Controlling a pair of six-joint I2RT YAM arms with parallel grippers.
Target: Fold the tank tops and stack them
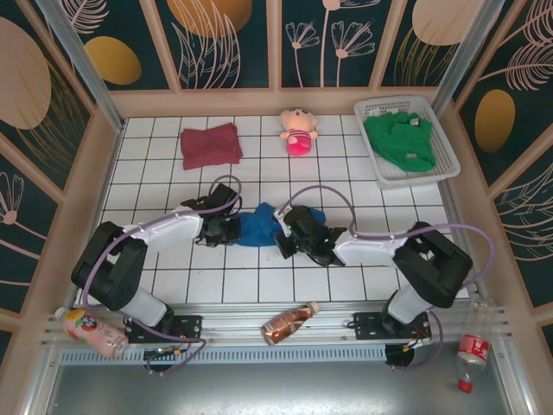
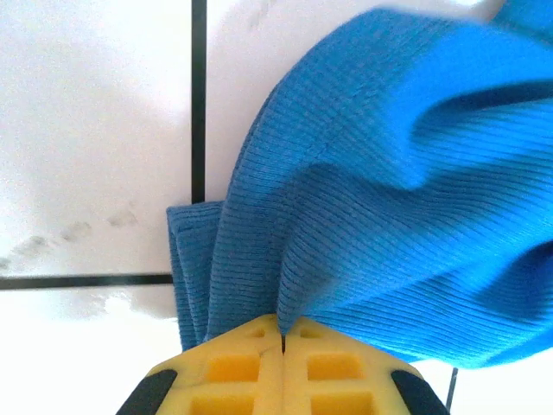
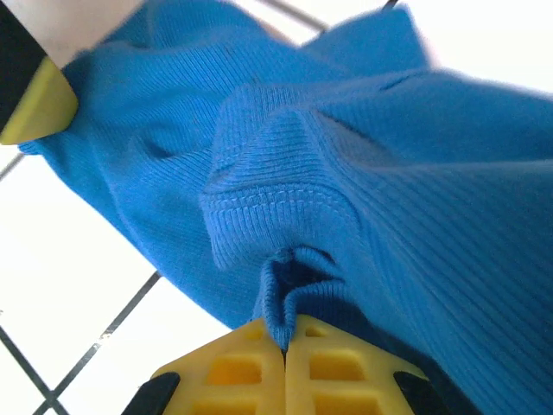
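white tiled table (image 1: pixel 199 281) is carrying the blue tank top (image 1: pixel 257 227) at its middle, its long axis running left-right; left tool (image 2: pixel 282 324) is clamping the left end and right tool (image 3: pixel 285 335) is clamping near the middle.

The left end effector (image 2: pixel 282 334) and right end effector (image 3: pixel 285 335) are clamped (arms angled inward).

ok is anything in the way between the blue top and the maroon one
Only part of the left arm. Both the left gripper and right gripper are shut on the blue top; the tiles between it and the maroon top are bare, bar the left arm's cable loop. The doll lies off to the right.
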